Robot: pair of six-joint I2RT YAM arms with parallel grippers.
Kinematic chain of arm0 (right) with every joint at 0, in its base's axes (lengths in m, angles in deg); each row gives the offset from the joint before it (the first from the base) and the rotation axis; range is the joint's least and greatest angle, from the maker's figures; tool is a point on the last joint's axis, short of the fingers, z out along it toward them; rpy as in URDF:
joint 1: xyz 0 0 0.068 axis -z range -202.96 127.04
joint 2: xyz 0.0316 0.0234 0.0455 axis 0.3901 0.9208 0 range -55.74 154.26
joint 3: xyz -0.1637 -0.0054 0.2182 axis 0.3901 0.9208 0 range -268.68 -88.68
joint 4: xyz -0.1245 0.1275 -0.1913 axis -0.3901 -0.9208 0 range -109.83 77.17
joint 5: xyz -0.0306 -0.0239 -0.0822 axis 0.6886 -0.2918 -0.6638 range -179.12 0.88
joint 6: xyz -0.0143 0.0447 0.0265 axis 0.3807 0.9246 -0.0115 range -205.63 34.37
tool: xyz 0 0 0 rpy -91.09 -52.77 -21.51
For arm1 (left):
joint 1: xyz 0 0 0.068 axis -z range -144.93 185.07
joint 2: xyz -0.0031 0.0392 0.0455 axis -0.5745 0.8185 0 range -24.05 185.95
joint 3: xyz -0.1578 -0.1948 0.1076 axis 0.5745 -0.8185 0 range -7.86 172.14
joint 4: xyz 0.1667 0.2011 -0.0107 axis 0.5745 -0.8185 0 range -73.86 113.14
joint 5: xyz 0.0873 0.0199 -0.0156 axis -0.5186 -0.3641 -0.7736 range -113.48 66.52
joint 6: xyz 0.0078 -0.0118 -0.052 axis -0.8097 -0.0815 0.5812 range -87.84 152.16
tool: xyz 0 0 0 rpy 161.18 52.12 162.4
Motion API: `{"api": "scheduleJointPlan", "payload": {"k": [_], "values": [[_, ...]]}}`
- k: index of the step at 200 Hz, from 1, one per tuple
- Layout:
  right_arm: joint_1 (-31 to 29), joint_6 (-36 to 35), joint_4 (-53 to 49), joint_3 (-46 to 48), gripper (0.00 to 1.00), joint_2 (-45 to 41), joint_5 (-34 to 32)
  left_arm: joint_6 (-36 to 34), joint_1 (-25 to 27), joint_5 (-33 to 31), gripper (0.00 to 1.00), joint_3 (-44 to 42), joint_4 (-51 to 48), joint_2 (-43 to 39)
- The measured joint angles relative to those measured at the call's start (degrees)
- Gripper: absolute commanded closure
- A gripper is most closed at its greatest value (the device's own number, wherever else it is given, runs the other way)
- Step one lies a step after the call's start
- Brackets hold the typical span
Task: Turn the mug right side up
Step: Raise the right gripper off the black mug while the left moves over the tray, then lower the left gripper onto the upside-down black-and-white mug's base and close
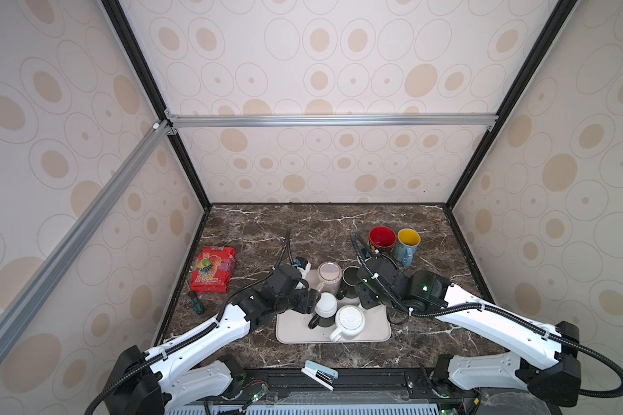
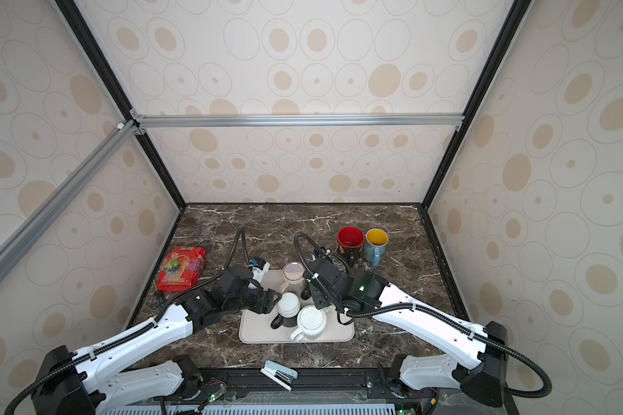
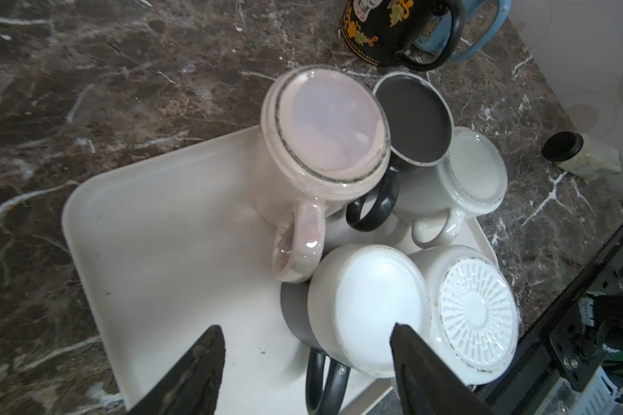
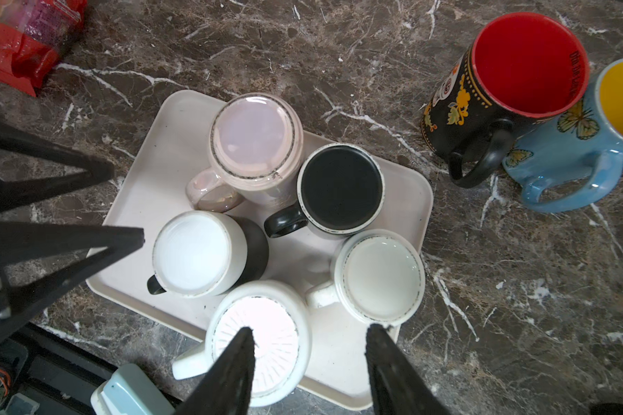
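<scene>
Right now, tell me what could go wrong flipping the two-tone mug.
1. The two-tone mug is crowded by the ribbed mug and the handle of the pink mug; tipping it could topple them.
2. One finger of the left hand sits at the seam with the ribbed mug and may wedge or slip.
3. The right hand hovers close by; the hands might collide.

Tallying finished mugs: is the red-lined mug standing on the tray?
No, the red-lined mug stands upright on the marble table, beside the blue mug, off the tray.
</scene>
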Motion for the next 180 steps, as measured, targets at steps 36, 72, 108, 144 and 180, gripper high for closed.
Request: {"api": "scheduleJointPlan", "payload": {"k": [36, 72, 108, 144, 180], "values": [[0.0, 0.6, 0.3, 1.0, 0.49, -1.6, -0.8, -0.6, 4.2, 0.2, 0.2, -0.3, -1.0, 1.3], [0.0, 0.9, 0.8, 1.8, 0.49, -2.5, -1.0, -1.1, 7.0, 0.2, 0.2, -0.9, -1.7, 2.5], [0.0, 0.9, 1.2, 2.3, 0.49, -2.6, -1.2, -1.3, 7.6, -0.1, 0.31, -2.1, -1.7, 6.2], [0.0, 0.9, 1.7, 3.2, 0.49, -2.6, -1.6, -1.6, 7.6, -0.3, 0.41, -2.4, -1.6, 8.6], [0.0, 0.9, 1.8, 4.1, 0.49, -2.5, -1.7, -1.7, 7.8, -1.5, 0.47, -2.4, -1.6, 11.2]]}}
